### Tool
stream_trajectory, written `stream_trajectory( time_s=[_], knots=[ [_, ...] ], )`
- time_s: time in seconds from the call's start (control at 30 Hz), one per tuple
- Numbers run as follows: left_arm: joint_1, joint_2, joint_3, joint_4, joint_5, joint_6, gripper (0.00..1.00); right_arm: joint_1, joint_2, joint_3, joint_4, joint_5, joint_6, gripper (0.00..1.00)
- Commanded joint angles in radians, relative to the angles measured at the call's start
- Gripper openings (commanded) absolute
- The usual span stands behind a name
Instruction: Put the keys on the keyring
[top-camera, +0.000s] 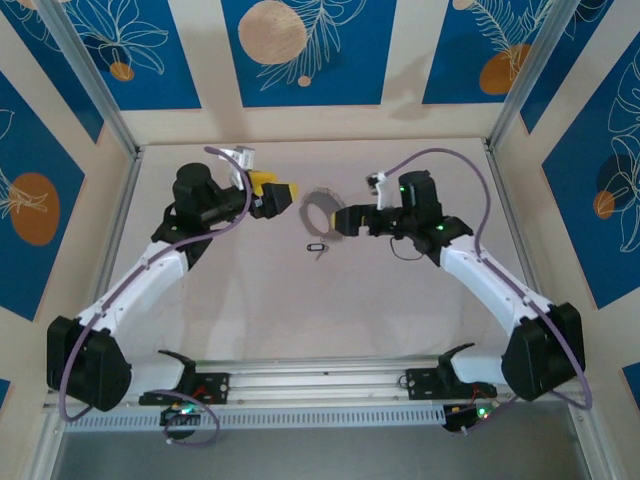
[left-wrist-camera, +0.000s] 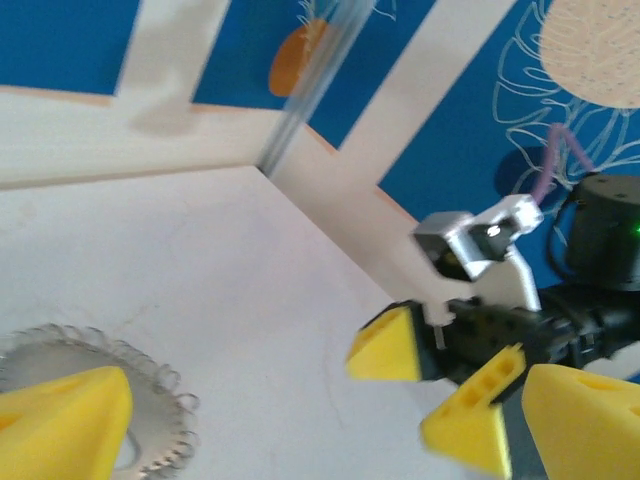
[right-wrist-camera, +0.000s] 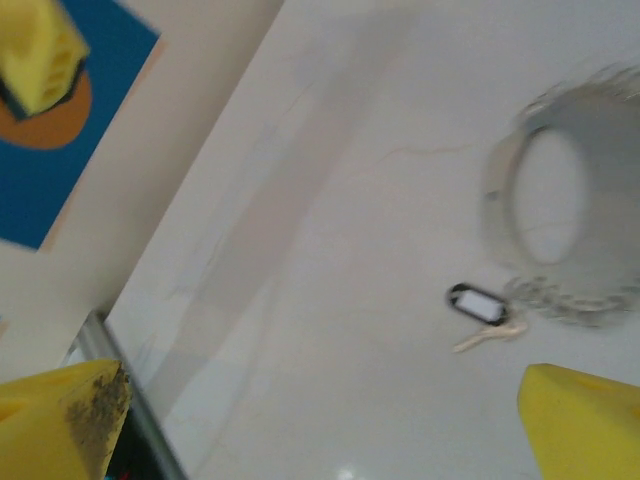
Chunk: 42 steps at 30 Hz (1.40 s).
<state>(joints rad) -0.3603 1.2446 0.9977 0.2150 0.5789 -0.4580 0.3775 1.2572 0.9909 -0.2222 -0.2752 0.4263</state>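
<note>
Both grippers stand with pads wide apart and nothing between them: the left gripper (top-camera: 283, 192) just left of the keyring (top-camera: 320, 208), the right gripper (top-camera: 338, 220) at its right edge. The keys (top-camera: 318, 246) lie flat on the table (top-camera: 300, 310) just nearer than the ring, loose and unthreaded. The key looks tiny, light and apt to skid — pinch its dark tag head, not the metal tip; the ring seems thin and springy, best held across its band.

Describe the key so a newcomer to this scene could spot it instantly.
On the white table, find the large silvery coiled keyring near the middle. Just on its near side lies the key: tiny, with a dark oblong tag, pale centre and short metal blade.
</note>
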Motion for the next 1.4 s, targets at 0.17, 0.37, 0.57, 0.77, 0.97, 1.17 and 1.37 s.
stream_trajectory(
  time_s=[0.17, 0.37, 0.57, 0.77, 0.97, 1.17, 1.37],
  knots=[
    [0.044, -0.181, -0.150, 0.031, -0.442, 0.300, 1.00, -0.137, -0.056, -0.011, -0.045, 0.465, -0.007, 0.99],
    [0.180, -0.244, -0.251, 0.037, -0.579, 0.366, 1.00, -0.220, -0.070, -0.151, 0.202, 0.670, 0.027, 0.99],
    [0.268, -0.271, -0.443, 0.162, -0.597, 0.394, 1.00, -0.299, 0.011, -0.206, 0.265, 0.750, -0.065, 0.99],
    [0.276, -0.199, -0.626, 0.373, -0.664, 0.442, 1.00, -0.330, 0.070, -0.333, 0.470, 0.754, -0.208, 0.99],
    [0.281, -0.009, -0.682, 0.541, -0.697, 0.463, 1.00, -0.377, 0.158, -0.431, 0.694, 0.589, -0.233, 0.99],
    [0.282, 0.198, -0.747, 0.847, -0.690, 0.490, 0.99, -0.377, 0.270, -0.625, 1.137, 0.440, -0.290, 0.99],
    [0.282, 0.309, -0.683, 0.817, -0.630, 0.513, 0.99, -0.388, 0.269, -0.576, 1.032, 0.340, -0.317, 0.99]
  ],
)
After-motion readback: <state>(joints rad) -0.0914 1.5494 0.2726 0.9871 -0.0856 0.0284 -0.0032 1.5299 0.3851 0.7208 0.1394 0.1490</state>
